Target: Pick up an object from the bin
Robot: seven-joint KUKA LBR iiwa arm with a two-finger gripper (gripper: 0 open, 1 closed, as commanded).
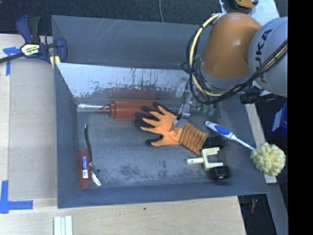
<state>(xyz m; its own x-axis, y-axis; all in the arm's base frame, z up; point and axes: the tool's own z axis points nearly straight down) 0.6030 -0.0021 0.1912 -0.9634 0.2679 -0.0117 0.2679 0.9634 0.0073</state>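
Observation:
My gripper (pixel 184 109) hangs below the orange-domed wrist at the bin's back right, its tip just over the back of an orange work glove (pixel 168 129). The glove lies flat in the middle of the bin, black fingertips pointing left and ribbed cuff to the right. A brown squeeze bottle (pixel 128 109) with a pointed nozzle lies on its side just behind the glove, touching its fingers. Right of the cuff rests a cream and black plastic piece (pixel 211 161).
A dish brush (pixel 234 137) with a blue and white handle leans over the right wall, its yellow mop head on the rim. A red-handled tool (pixel 85 166) with a thin black shaft lies along the left wall. The front floor between them is bare.

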